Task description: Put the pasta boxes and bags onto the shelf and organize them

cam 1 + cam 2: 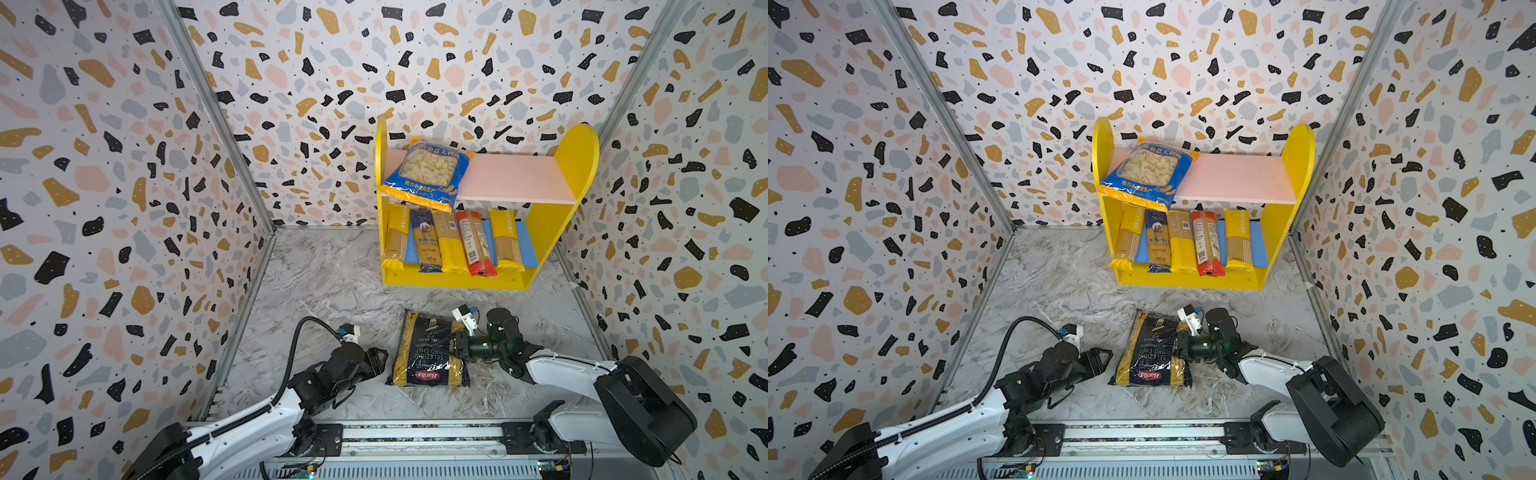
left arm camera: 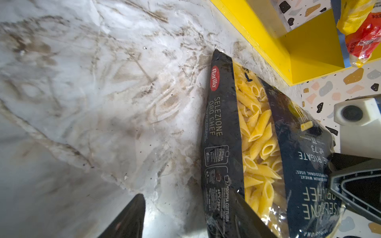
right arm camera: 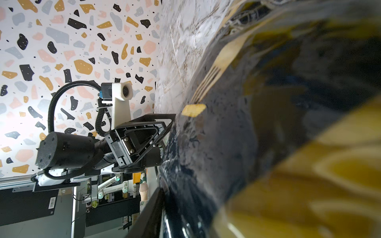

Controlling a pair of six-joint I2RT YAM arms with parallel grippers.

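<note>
the dark navy plastic barilla bag [image 1: 430, 353] lies flat on the marble table [image 1: 332, 270] before the yellow two-tier shelf [image 1: 582, 166], right gripper [image 1: 456, 345] pinching one edge, left gripper [image 1: 382, 360] open beside the other: close left firmly, then lift level.

The dark Barilla bag [image 2: 263, 144] carries a red oval with the brand "Barilla". On the same bag I read also "SELEZIONE ORO CHEF", "RIGATE n°73", "11 min", "COTTURA ESPRESSA", "DOPPIA COTTURA" and, partly hidden, "PROFESSIONAL USES". The blue-orange bag [image 1: 426, 172] has yellow Chinese characters, too small to read, and the yellow packs [image 1: 395, 241] and the dark blue pack [image 1: 424, 243] bear letters that I cannot spell with certainty.
</note>
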